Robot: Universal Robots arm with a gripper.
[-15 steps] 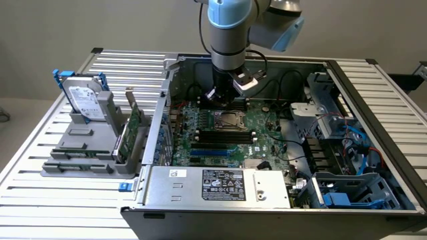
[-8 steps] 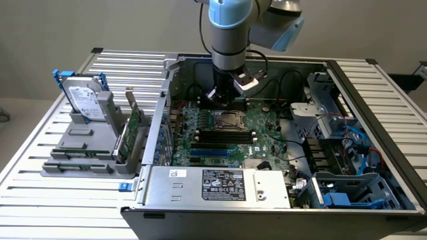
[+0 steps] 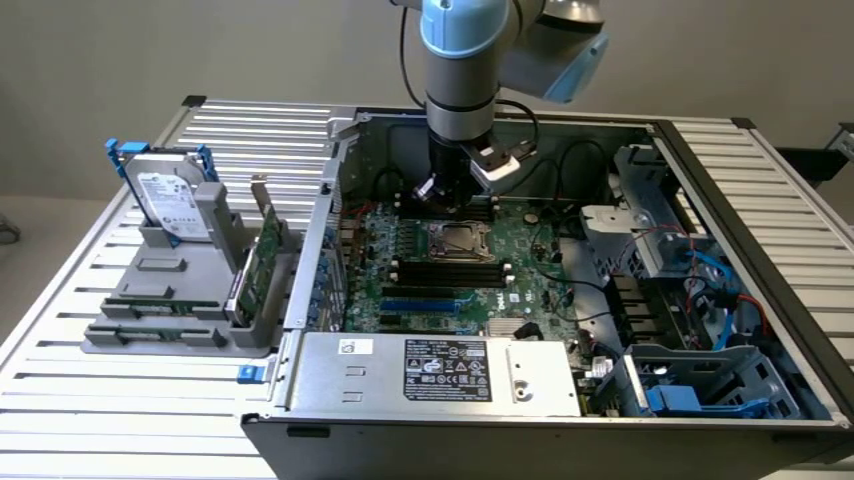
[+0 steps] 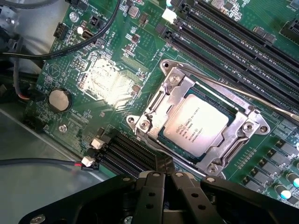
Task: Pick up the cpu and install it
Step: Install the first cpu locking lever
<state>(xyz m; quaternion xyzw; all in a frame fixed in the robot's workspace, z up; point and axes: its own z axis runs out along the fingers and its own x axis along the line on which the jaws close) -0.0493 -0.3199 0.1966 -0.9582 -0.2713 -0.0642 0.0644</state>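
Observation:
The cpu (image 4: pixel 196 123), a flat square chip with a dull silver top and printed text, lies inside the motherboard socket under the metal load frame (image 4: pixel 154 109). In the exterior view the cpu (image 3: pixel 461 240) sits mid-board in the open computer case. My gripper (image 4: pixel 164 171) is shut, its black fingers (image 4: pixel 148 189) pressed together with nothing visible between them, just off the socket's edge. Seen from outside, the gripper (image 3: pixel 437 193) hangs over the board a little behind the socket.
A thin socket lever wire (image 4: pixel 243 93) runs beside the frame. Black memory slots (image 4: pixel 233 42) lie nearby. An upright hard drive (image 3: pixel 174 200) and green cards (image 3: pixel 267 250) stand in a grey holder at the exterior view's left. The power supply (image 3: pixel 441 370) is at the case front.

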